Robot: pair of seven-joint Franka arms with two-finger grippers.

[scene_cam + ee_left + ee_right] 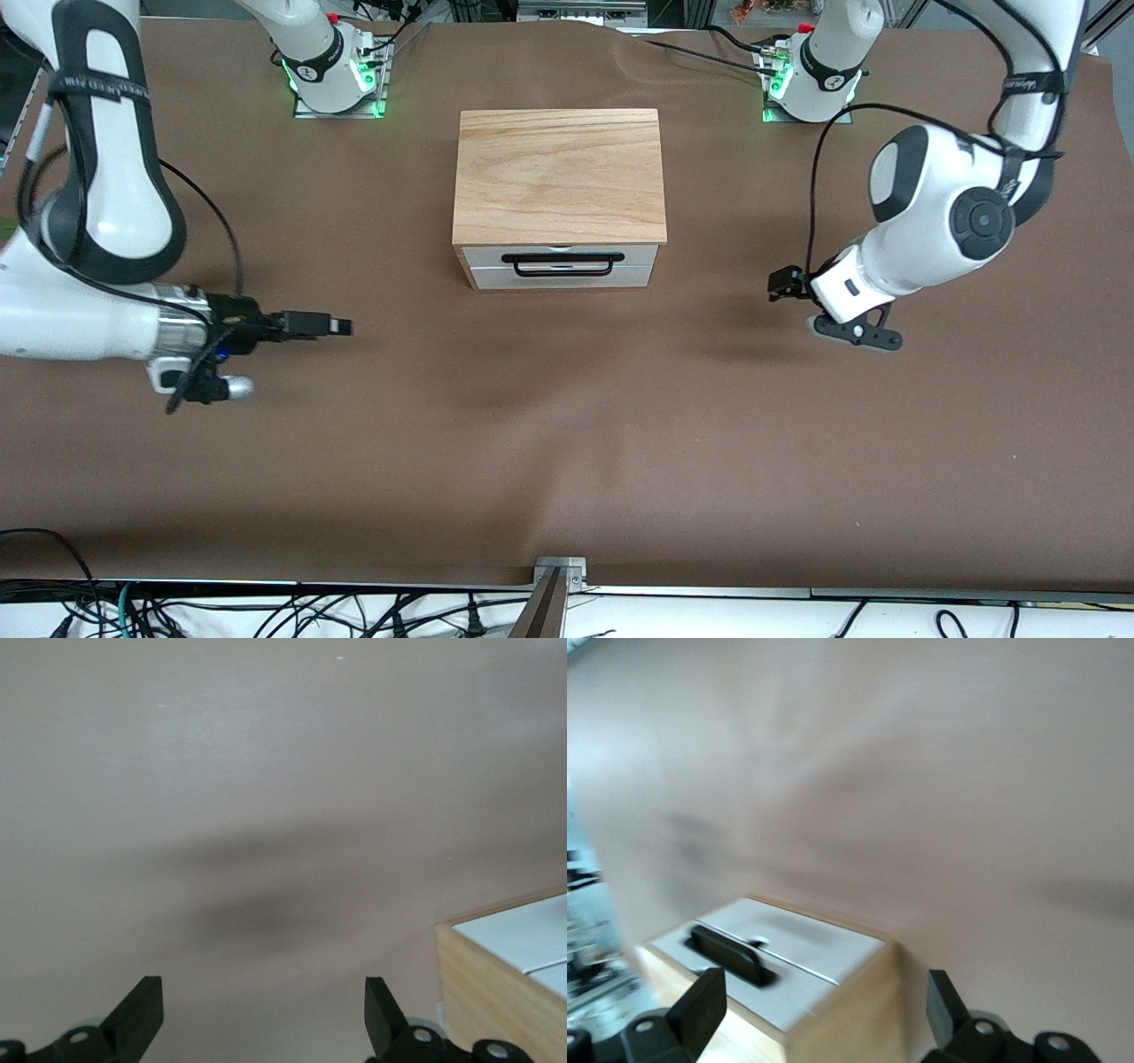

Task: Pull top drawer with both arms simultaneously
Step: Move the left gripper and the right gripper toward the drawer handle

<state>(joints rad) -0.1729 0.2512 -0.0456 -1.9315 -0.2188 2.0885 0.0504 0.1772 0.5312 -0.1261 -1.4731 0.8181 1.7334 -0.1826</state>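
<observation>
Two Franka arms flank a small wooden cabinet (559,199) standing in the upper middle of the front view on a brown table cover (567,443). The cabinet has an oak-grain top board (559,175) and a white front facing the front camera. The top drawer (562,258) sits closed, flush with the cabinet front, its wide black bar handle (560,264) lying horizontal across the panel, untouched. The right gripper (332,326) is at middle left of the front view, pointing sideways toward the cabinet, over bare cover and well apart from the drawer; in the right wrist view its two black fingers (704,1005) stand spread wide with nothing between them, and the cabinet front with the black handle (729,954) shows in the lower part of that frame, blurred. The left gripper (781,283) is at middle right of the front view, over bare cover toward the left arm's end of the table, also well apart from the cabinet; in the left wrist view its fingers (142,1010) are spread wide and empty, with a corner of the cabinet (496,992) at the lower right edge of that frame and a soft shadow on the cover. Neither gripper touches the handle. Arm bases with green lights (332,84) stand along the top edge of the front view.
</observation>
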